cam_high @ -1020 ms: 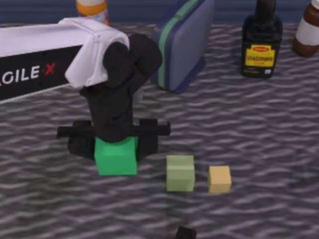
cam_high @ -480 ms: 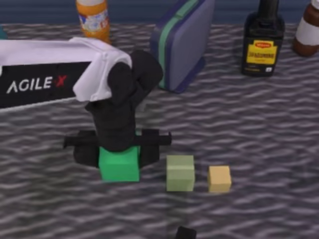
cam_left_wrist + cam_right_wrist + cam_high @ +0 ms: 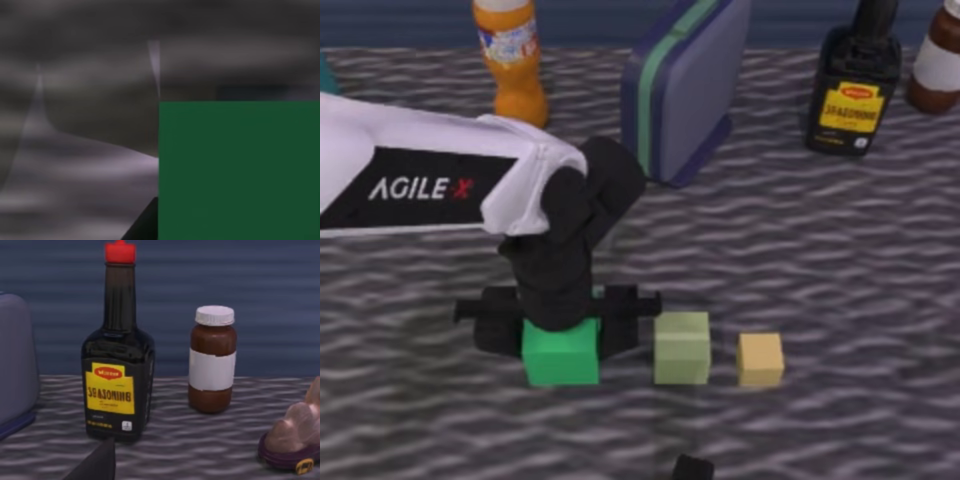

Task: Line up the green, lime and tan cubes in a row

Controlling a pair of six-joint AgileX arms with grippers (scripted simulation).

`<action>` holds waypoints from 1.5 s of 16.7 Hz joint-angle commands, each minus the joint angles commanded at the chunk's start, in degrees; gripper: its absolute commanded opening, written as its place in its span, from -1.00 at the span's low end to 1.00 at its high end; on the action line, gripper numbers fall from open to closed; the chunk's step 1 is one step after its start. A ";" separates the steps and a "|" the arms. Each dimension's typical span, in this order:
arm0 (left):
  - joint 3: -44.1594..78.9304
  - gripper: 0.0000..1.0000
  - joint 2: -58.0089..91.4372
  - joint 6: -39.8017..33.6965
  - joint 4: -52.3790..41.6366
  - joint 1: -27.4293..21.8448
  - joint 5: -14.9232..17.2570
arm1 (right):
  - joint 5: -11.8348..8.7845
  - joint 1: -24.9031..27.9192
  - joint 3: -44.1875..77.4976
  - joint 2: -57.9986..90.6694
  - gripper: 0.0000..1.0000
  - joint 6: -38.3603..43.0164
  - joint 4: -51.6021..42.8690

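Observation:
My left gripper [image 3: 560,335] is shut on the green cube [image 3: 561,355], with one black finger on each side of it. The cube hangs at the left end of the line of cubes, about level with the other two. The lime cube [image 3: 682,347] rests on the table just to its right, and the smaller tan cube [image 3: 760,359] sits right of that. In the left wrist view the green cube [image 3: 240,170] fills the frame's lower right. My right gripper [image 3: 97,465] shows only as a black tip at the front edge of the top view and a dark sliver in its own wrist view.
The tip of my right gripper shows at the front edge. At the back stand an orange bottle [image 3: 510,60], a blue case with a green stripe [image 3: 685,80], a seasoning bottle [image 3: 850,90] and a brown jar [image 3: 935,65].
My left arm has carried the green cube toward the front of the table and slightly right, bringing it about level with the lime and tan cubes, which have not moved.

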 joint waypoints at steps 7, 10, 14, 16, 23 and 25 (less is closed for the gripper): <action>0.00 0.06 0.00 0.00 0.00 0.00 0.00 | 0.00 0.00 0.00 0.00 1.00 0.00 0.00; 0.00 0.51 0.00 0.00 0.00 0.00 0.00 | 0.00 0.00 0.00 0.00 1.00 0.00 0.00; 0.00 1.00 0.00 0.00 0.00 0.00 0.00 | 0.00 0.00 0.00 0.00 1.00 0.00 0.00; 0.00 1.00 0.00 0.00 0.00 0.00 0.00 | 0.00 0.00 0.00 0.00 1.00 0.00 0.00; 0.17 1.00 -0.12 -0.01 -0.20 -0.02 0.00 | 0.00 0.00 0.00 0.00 1.00 0.00 0.00; 1.64 1.00 -0.90 -0.10 -2.29 0.07 0.03 | 0.00 0.00 0.00 0.00 1.00 0.00 0.00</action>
